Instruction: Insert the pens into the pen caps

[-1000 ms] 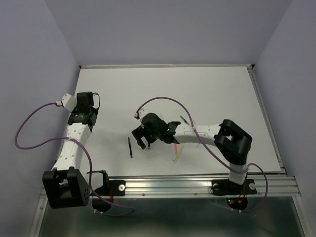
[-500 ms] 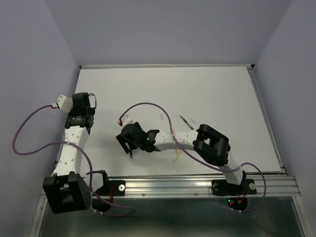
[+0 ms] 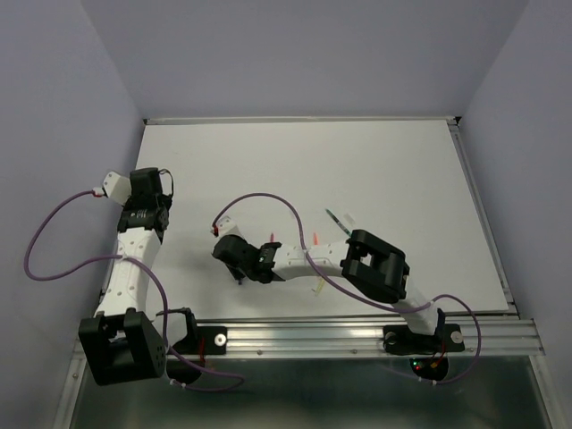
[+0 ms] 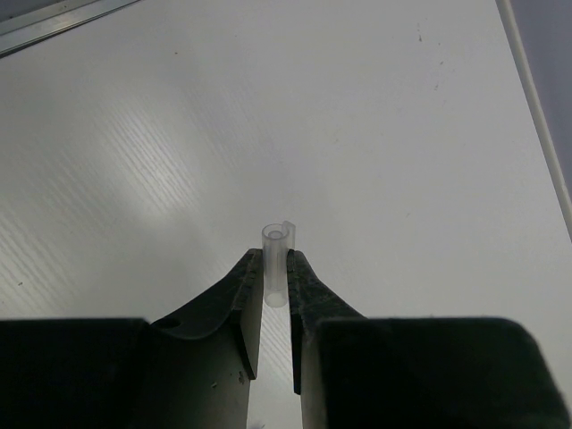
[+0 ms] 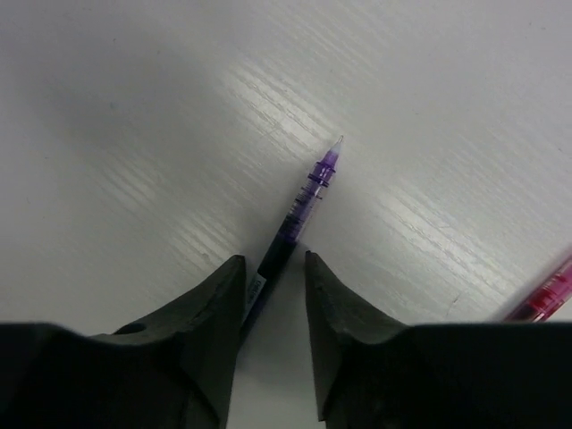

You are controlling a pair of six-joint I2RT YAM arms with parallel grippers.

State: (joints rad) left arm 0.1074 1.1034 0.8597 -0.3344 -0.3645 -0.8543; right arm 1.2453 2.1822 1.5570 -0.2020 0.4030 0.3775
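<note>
In the left wrist view my left gripper (image 4: 274,256) is shut on a pale translucent pen cap (image 4: 277,239), which stands upright between the fingertips with its open end up. The right gripper (image 5: 273,261) is low over the table, its jaws partly closed on either side of a dark blue pen (image 5: 302,201). That pen lies against the left finger, and a gap shows at the right finger. Seen from above, the right gripper (image 3: 241,266) sits left of centre and the left gripper (image 3: 148,188) is at the far left.
A maroon pen (image 5: 547,293) lies just right of the right gripper. An orange-red pen (image 3: 315,239), a green pen (image 3: 332,217) and a yellow pen (image 3: 319,286) lie around the right forearm. The table's metal front rail (image 3: 357,335) runs close below.
My right arm swung left and down onto the dark blue pen, and its jaws narrowed from wide open. The left arm shifted slightly left, then held still with the cap.
</note>
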